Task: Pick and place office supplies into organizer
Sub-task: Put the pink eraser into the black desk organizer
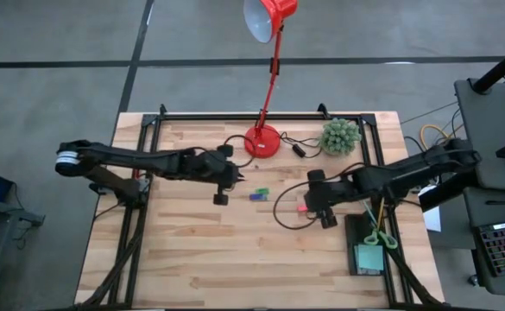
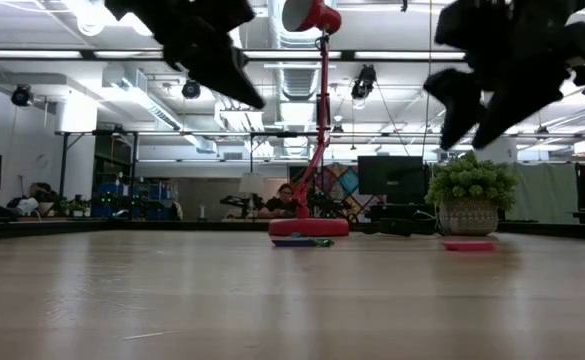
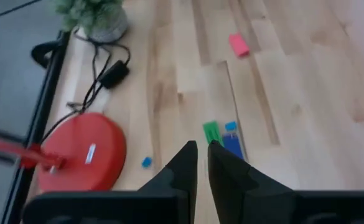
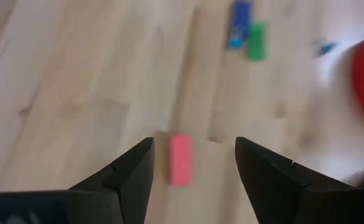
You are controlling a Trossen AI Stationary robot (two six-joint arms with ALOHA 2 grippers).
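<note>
Pink piece (image 4: 181, 159) | right end effector (image 4: 193, 163) spread above | left end effector (image 3: 198, 163) together, empty

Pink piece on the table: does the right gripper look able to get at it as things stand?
Probably yes. The right gripper is open and hangs above the table, with the pink piece lying on bare wood between its fingers in its wrist view; nothing lies between them.

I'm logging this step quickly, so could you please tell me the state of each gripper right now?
Left gripper: closed, holding nothing, above the table.
Right gripper: open, empty, over the pink eraser.
</note>
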